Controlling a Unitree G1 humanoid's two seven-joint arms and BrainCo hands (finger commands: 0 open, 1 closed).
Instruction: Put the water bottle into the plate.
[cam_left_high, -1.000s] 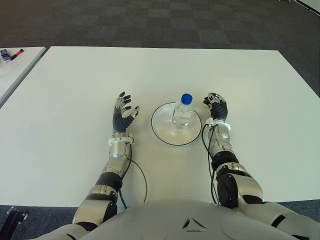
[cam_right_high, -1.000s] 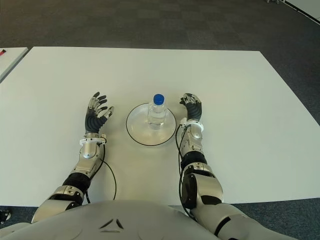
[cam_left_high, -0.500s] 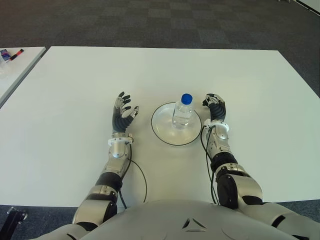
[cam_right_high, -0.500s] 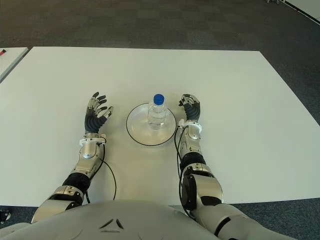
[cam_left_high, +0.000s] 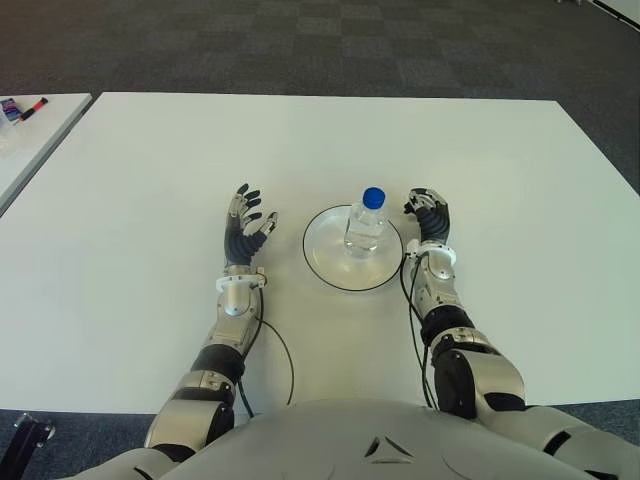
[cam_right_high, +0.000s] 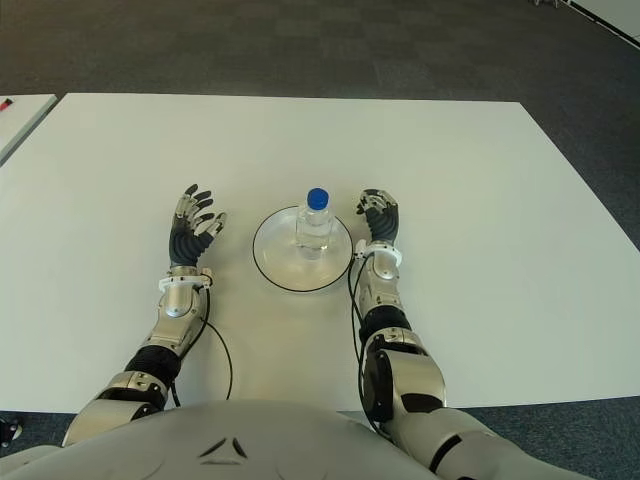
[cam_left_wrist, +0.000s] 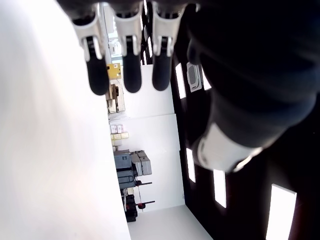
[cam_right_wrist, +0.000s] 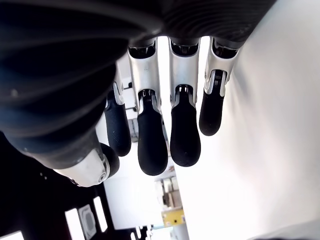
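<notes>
Standing upright in the plate (cam_left_high: 330, 268), the water bottle (cam_left_high: 366, 222) could topple if the right robot hand (cam_left_high: 429, 213), loosely curled and empty just beside it, brushes it.

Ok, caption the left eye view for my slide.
Water bottle standing upright in the plate on the white table, flanked by the open left hand and right hand.

- water bottle (cam_left_high: 365, 228) — clear plastic, glossy, with a smooth blue plastic cap (cam_left_high: 373, 197)
- plate (cam_left_high: 328, 260) — white, glossy glaze, thin dark rim
- table (cam_left_high: 140, 180) — smooth matt white top
- left hand (cam_left_high: 245, 226) and right hand (cam_left_high: 429, 214) — matt black rubbery finger pads, silver metal-look segments
- floor (cam_left_high: 300, 40) — dark, rough carpet tiles
</notes>
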